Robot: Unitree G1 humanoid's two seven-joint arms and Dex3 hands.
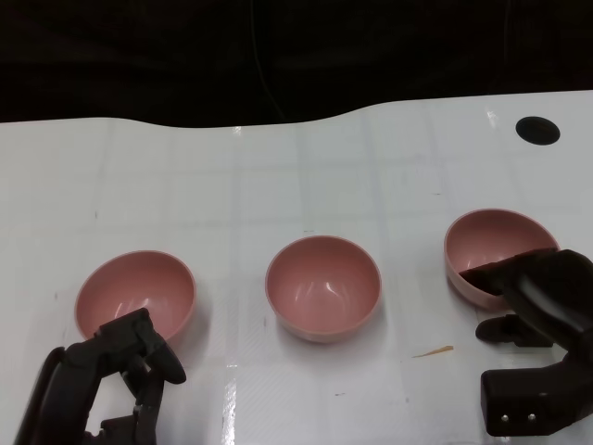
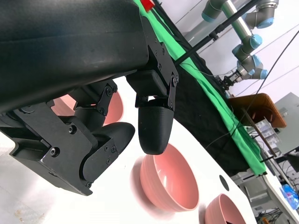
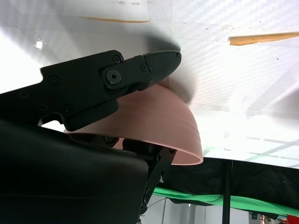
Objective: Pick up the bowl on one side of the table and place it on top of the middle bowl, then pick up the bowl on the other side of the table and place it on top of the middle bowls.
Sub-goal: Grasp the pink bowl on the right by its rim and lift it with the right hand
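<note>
Three pink bowls stand in a row on the white table (image 1: pixel 278 185): the left bowl (image 1: pixel 134 295), the middle bowl (image 1: pixel 323 286) and the right bowl (image 1: pixel 496 248). My right hand (image 1: pixel 542 301) is open around the right bowl's near rim, one finger inside and the others by the outer wall. The right wrist view shows the fingers (image 3: pixel 140 74) still open around the right bowl's wall. My left hand (image 1: pixel 120 371) hovers just in front of the left bowl, holding nothing. In the left wrist view its fingers (image 2: pixel 105 144) are nearly closed, with the middle bowl (image 2: pixel 170 184) beyond them.
A round black hole (image 1: pixel 537 130) is in the table at the far right. A thin orange sliver (image 1: pixel 434 351) lies in front of the right bowl. The table's far edge meets darkness. Other robot arms (image 2: pixel 243 42) and a green cloth (image 2: pixel 210 98) stand beyond it.
</note>
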